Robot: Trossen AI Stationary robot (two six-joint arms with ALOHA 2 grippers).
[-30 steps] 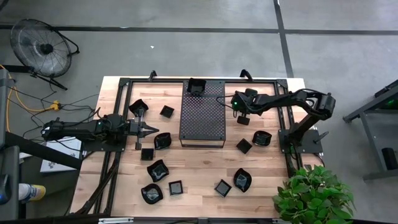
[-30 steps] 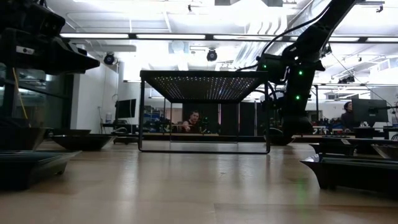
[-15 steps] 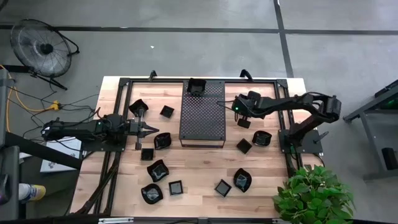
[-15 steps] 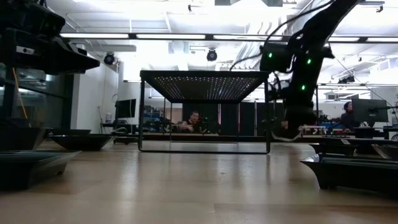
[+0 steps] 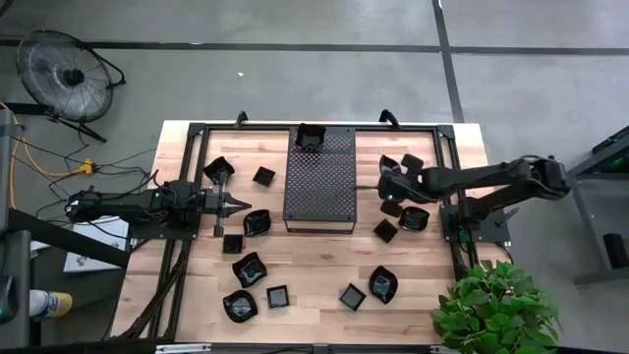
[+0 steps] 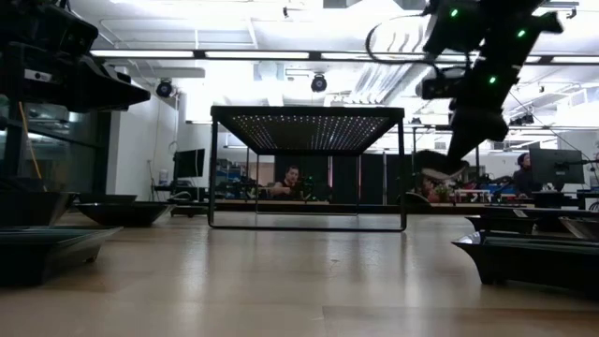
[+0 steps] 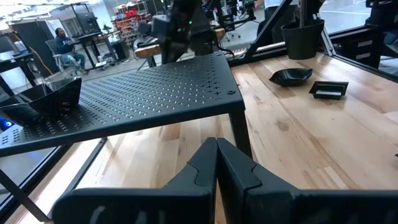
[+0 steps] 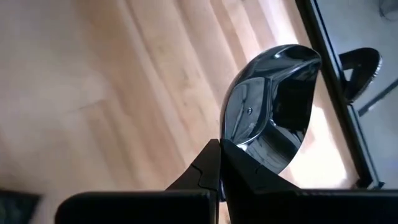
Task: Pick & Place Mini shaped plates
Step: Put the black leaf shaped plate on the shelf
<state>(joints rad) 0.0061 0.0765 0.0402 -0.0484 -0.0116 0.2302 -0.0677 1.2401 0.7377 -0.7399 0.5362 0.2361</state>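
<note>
My right tool (image 8: pixel 219 144) is pinched on the rim of a shiny rounded mini plate (image 8: pixel 273 99), up above the tabletop (image 5: pixel 314 256). It looks light, hard and slippery, so the thin edge is the best hold. My left tool (image 7: pixel 216 144) is clenched on nothing.

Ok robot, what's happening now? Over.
Right gripper shut on a mini plate, lifted above the table. Left gripper shut, empty, beside the tray. Nothing blocking.
</note>
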